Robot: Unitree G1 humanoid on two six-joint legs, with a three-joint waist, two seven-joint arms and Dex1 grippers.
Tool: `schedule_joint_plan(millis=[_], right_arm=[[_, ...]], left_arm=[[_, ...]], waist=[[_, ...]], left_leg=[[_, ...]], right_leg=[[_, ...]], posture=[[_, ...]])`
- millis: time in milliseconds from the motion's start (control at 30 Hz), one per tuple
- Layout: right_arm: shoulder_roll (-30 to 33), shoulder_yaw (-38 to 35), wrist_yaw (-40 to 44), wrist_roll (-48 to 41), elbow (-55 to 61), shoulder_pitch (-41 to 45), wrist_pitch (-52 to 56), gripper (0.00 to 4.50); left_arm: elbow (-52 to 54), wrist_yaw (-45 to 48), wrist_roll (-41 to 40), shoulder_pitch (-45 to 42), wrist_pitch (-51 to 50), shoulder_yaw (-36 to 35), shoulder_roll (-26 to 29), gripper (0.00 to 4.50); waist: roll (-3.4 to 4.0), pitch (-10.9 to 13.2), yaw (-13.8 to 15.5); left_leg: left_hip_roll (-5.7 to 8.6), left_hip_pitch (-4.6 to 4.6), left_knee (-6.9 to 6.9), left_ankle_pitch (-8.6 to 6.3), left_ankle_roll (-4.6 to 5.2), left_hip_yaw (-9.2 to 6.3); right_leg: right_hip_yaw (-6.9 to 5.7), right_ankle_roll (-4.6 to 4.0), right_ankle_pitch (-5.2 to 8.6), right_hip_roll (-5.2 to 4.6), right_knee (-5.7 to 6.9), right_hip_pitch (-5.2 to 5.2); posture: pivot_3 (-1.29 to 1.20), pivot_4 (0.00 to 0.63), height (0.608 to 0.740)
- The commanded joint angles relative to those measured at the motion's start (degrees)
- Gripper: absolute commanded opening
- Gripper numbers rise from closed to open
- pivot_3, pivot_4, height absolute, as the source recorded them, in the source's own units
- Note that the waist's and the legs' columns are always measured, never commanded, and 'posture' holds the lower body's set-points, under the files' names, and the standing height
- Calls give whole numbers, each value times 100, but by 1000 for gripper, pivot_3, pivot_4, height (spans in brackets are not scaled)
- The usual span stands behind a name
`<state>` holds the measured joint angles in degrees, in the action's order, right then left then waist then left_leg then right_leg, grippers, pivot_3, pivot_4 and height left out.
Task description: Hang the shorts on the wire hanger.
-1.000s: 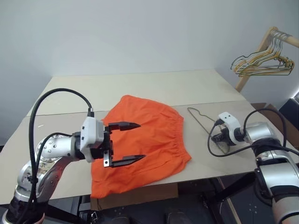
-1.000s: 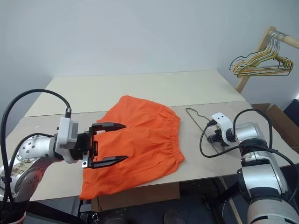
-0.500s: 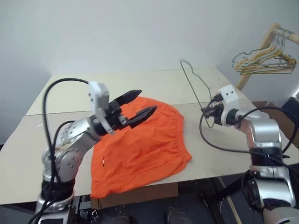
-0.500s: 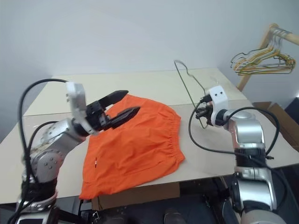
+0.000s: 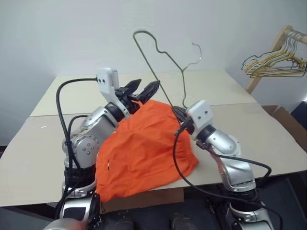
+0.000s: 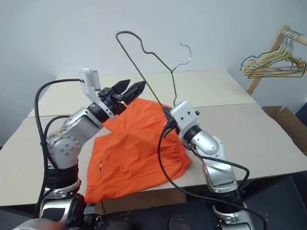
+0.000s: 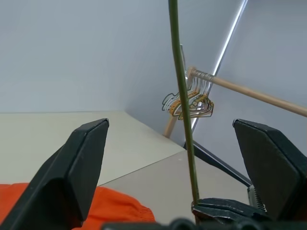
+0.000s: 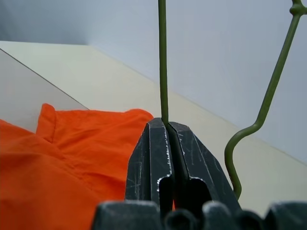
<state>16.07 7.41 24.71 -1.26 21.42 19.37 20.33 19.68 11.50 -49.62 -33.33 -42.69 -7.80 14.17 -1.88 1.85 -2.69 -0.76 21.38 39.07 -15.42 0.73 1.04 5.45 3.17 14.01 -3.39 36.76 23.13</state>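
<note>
The shorts [image 5: 144, 151] are lying spread flat on the tabletop [image 5: 268, 139], in the lower centre of the left eye view, with one corner hanging over the front edge.

The right pincer [image 5: 178, 114] is sitting at mid-frame, just above the far edge of the shorts. Its fingers [image 8: 158, 153] are pressed together and clamping one straight side of the wire hanger [image 5: 152, 72]. The hanger is standing lifted clear of the tabletop, tilted, with its frame rising toward the upper centre of the frame and its hook curling at upper right of centre.

The left pincer [image 5: 144, 90] is hovering left of centre, above the far part of the shorts. Its two fingers [image 7: 81, 163] are spread wide and holding nothing; in the left wrist view the hanger's wire is passing between them without touching either.

A bunch of spare hangers [image 5: 273, 64] is hanging on a wooden rod [image 5: 288, 33] at the far upper right.
</note>
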Motion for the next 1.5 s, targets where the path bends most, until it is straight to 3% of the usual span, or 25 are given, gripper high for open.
schedule_joint_plan(millis=[33, 167, 267, 667, 900, 1033, 1167, 1267, 1333, 1500], right_arm=[[11, 76, -59, 94, 146, -9, -373, 74], [77, 173, 43, 106, 142, -106, -545, 74], [97, 216, 58, 130, 118, -164, -649, 0], [122, 269, -5, 262, -29, -213, -907, 0], [323, 281, 476, 17, -171, -157, -876, 0], [535, 321, 665, 97, -216, -192, -1262, 1098], [603, 67, 770, -142, -250, -197, -1259, 2479], [773, -415, 1398, -1275, -207, -143, -434, 3590], [1028, -728, 1940, -2272, -160, -58, 419, 4325], [1966, -1017, 3016, -3876, -384, 377, 2297, 4446]], left_arm=[[245, 71, -107, -1, 107, -105, -15, 4500], [206, 64, -45, -26, 179, -110, -83, 4500], [88, -89, 0, -80, 221, -197, -186, 3921], [-68, 39, 219, -29, 325, -100, -240, 116], [99, 234, 535, 93, 508, 94, -169, 54], [156, 363, 810, 151, 855, 129, -127, 0], [98, 692, 1176, 261, 1165, 157, 177, 0], [89, 1210, 1068, 342, 1274, 0, 507, 0], [114, 1725, 568, 397, 1226, -285, 703, 0], [97, 3470, -1054, 650, 964, -1059, 1304, 0]], waist=[[0, 0, 2], [0, 0, 4], [0, 0, 5], [-1, 0, 3], [-1, 0, 0], [-2, 1, 0], [-2, 1, 4], [-2, 1, 3], [-4, 3, 4], [-1, 6, -36]], left_leg=[[0, 0, 0, 0, 0, 1], [1, 0, 0, 0, 0, 2], [1, -1, 1, 0, 0, 8], [1, -2, 0, 0, 0, 38], [1, -3, 0, 0, 0, 40], [1, -3, 0, 0, 0, 41], [-1, -4, 0, 0, 0, 44], [0, -3, 0, 0, 0, 46], [-1, -4, 0, 0, 1, 46], [-9, -5, -1, 0, 2, 49]], right_leg=[[0, 0, 0, 0, 0, -1], [0, 0, 0, 0, -1, -2], [0, 0, 0, -1, -2, -3], [0, 0, 1, 1, -4, -4], [0, -1, 0, 1, -5, -5], [0, 0, 0, 1, -6, -6], [0, -1, 1, 3, -6, -6], [0, -1, 1, 2, -9, -8], [0, -1, 0, 0, -11, -9], [-3, -4, 2, 3, -8, -6]], posture=[[-27, 0, 740], [-25, 0, 740], [-26, 0, 740], [-31, 0, 740], [-27, 0, 740], [-26, 0, 740], [-28, 0, 740], [-30, 0, 740], [-31, 0, 740], [-42, 0, 740]])
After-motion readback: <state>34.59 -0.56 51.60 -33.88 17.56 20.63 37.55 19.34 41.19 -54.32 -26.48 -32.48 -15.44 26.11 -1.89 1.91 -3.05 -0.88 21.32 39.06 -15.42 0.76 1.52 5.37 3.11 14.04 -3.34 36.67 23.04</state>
